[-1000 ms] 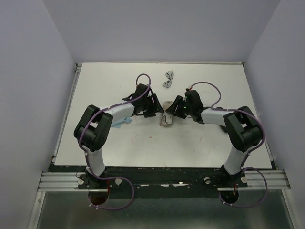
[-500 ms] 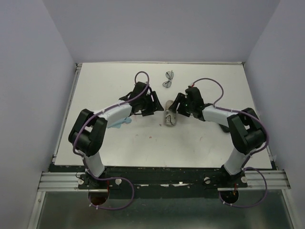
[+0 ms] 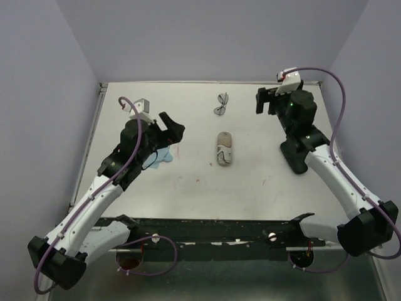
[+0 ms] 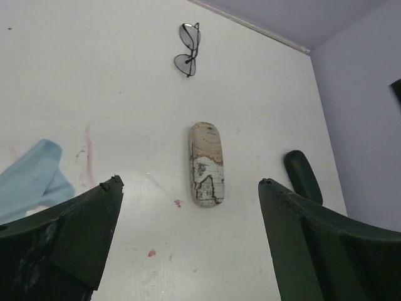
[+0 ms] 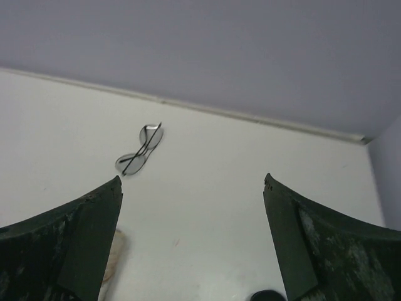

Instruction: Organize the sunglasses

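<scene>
The dark thin-framed sunglasses (image 3: 221, 103) with grey lenses lie folded on the far middle of the white table; they also show in the left wrist view (image 4: 188, 48) and the right wrist view (image 5: 139, 148). The pink-purple pair is out of view. My left gripper (image 3: 170, 130) hangs open and empty above the table's left middle, its jaws wide apart in the left wrist view (image 4: 188, 182). My right gripper (image 3: 266, 100) is open and empty, raised at the far right, to the right of the dark sunglasses (image 5: 191, 179).
A closed beige oblong case with a map print (image 3: 224, 148) lies mid-table (image 4: 206, 163). A black oblong case (image 4: 302, 176) lies to its right, under the right arm (image 3: 292, 155). A light blue cloth (image 3: 164, 155) lies under the left gripper. Purple walls enclose the table.
Both grippers have drawn back from the map-print case and risen, the left toward the left, the right toward the far right. The case stays closed mid-table.
</scene>
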`<action>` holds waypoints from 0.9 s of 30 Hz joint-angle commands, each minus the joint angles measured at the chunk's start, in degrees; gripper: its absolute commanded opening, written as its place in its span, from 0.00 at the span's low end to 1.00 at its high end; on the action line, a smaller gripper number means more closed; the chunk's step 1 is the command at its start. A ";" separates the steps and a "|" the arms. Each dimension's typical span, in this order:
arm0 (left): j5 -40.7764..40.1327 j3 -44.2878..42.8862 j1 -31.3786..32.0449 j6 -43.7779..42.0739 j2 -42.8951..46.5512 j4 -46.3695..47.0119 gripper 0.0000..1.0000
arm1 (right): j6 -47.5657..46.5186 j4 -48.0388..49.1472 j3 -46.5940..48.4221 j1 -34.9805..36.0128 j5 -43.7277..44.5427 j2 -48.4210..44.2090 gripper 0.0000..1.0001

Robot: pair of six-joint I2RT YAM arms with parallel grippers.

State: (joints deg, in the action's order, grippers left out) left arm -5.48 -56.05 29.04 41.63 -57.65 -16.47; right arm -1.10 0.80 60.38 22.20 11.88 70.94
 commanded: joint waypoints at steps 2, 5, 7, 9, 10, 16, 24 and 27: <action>-8.32 9.37 -0.38 -3.75 9.73 -4.88 0.99 | -20.93 -0.69 14.55 -2.16 -3.33 1.12 1.00; -9.20 15.07 -0.38 -2.70 14.65 -5.33 0.99 | -21.84 -10.61 21.34 -2.42 -5.81 4.38 1.00; -9.12 19.55 -0.38 -1.29 17.55 -4.37 0.99 | -19.91 -14.84 22.33 -3.73 -7.74 6.05 1.00; -8.24 24.56 -0.38 1.34 19.93 -1.12 0.99 | -19.37 -17.49 20.58 -5.49 -10.55 7.37 1.00; -7.54 26.94 -0.38 2.74 20.81 0.54 0.99 | -19.37 -17.84 19.78 -6.28 -11.17 7.90 1.00; -5.24 32.84 -0.38 7.06 22.58 5.57 0.99 | -26.14 -21.36 12.49 -12.86 -19.26 13.42 1.00; -5.42 31.10 -0.38 4.78 16.27 12.43 0.99 | -33.60 -17.41 0.81 -29.13 -27.08 18.89 1.00; -6.12 28.99 -0.47 4.26 11.96 12.95 0.99 | -38.70 -20.03 -3.59 -30.37 -30.32 16.96 1.00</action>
State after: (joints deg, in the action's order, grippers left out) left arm -11.46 -23.59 28.88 47.35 -40.95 -7.70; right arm -31.75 -17.39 60.88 -7.57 -11.62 90.76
